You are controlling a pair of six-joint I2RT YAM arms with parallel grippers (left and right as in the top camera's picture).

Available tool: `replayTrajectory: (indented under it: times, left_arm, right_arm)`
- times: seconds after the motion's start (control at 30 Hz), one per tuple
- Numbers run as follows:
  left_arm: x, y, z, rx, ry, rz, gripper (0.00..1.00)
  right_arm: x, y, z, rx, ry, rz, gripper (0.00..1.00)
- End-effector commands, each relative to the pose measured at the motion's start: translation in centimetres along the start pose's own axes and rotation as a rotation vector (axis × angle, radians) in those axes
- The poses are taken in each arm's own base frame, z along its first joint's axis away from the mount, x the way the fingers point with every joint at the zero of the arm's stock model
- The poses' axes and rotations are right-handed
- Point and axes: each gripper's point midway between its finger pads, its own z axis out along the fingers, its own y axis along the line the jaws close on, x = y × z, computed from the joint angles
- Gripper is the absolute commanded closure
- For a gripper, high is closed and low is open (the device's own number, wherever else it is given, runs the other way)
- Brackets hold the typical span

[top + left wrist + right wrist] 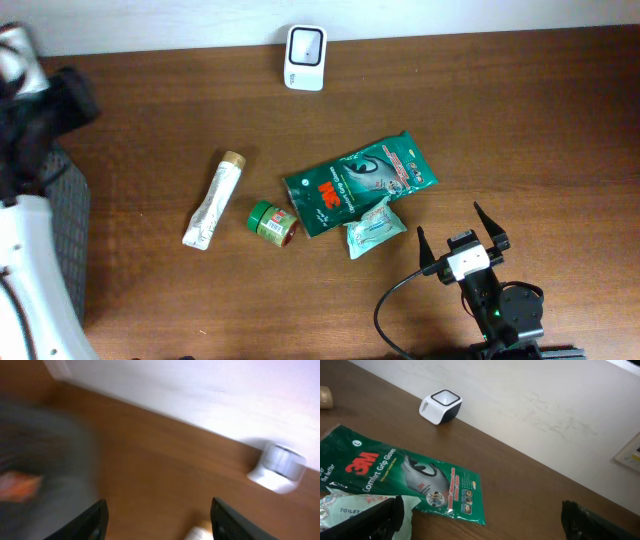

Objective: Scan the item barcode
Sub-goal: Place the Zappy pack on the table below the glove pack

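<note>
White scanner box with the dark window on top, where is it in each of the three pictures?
Overhead: the small white scanner box is at the top middle, at the far edge of the brown wooden table, by the white wall.
Left wrist: the box is at the right, blurry, at that same edge.
Right wrist: the box is at the upper left, again at that edge.
Shared landmark: the line where table meets wall.
</note>
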Motion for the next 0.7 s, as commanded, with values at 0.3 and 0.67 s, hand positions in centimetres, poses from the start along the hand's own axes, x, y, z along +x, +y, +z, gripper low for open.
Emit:
replayTrajectory:
  times: [0.3, 0.67]
  left_arm:
    - [7.4, 23.7, 7.7, -0.422, 0.177, -0.47, 0.31]
    - [13.8, 28.8, 16.8, -0.528, 0.321, -0.426, 0.32]
  right_arm:
    - [0.1, 0.4, 0.0, -0.017, -0.002, -0.006, 0.02]
    - [0.1, 0.4, 0.0, -0.017, -0.002, -0.006, 0.02]
